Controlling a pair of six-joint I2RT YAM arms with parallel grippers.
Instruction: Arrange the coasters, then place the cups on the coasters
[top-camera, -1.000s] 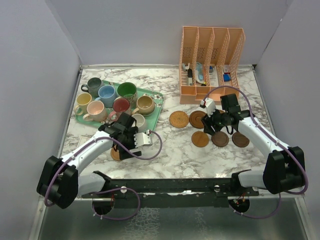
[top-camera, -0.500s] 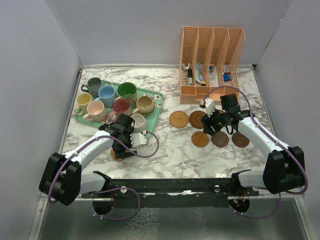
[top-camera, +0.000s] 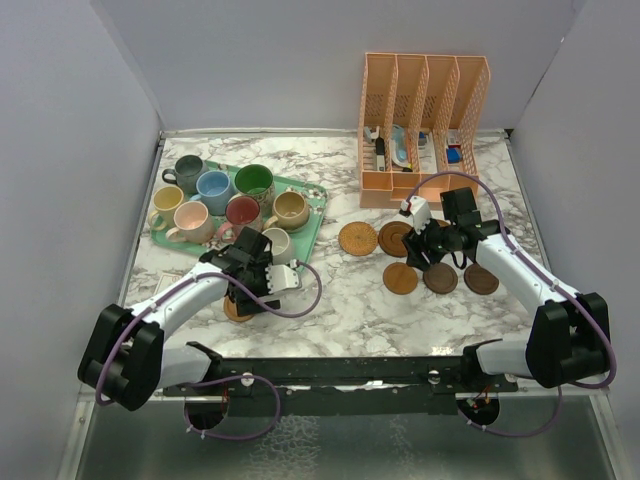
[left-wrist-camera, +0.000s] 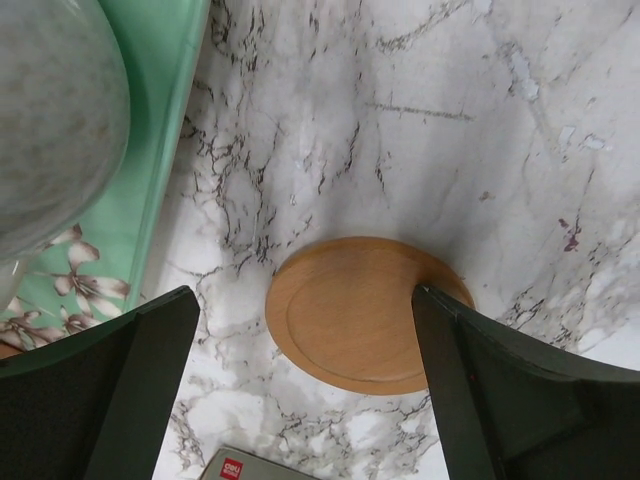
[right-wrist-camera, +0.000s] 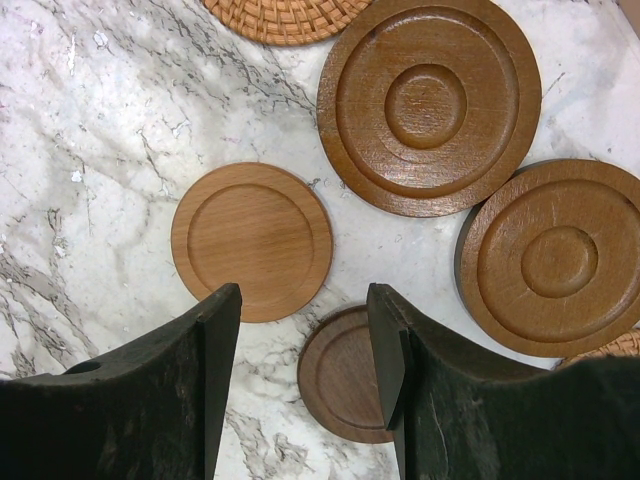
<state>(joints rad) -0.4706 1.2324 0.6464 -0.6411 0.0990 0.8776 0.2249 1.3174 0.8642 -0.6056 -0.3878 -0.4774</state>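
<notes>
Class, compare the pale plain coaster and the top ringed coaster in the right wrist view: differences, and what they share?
The pale coaster is light tan and smaller; the ringed coaster is darker brown and wider. The pale coaster's centre is flat; the ringed coaster's has concentric rings. Both are round.

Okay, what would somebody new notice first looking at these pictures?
Brightly coloured mugs crowd a mint-green tray at the back left. Right of centre lies a cluster of brown coasters, in front of a peach file organiser. The left claw stands open over one tan coaster beside the tray.
</notes>
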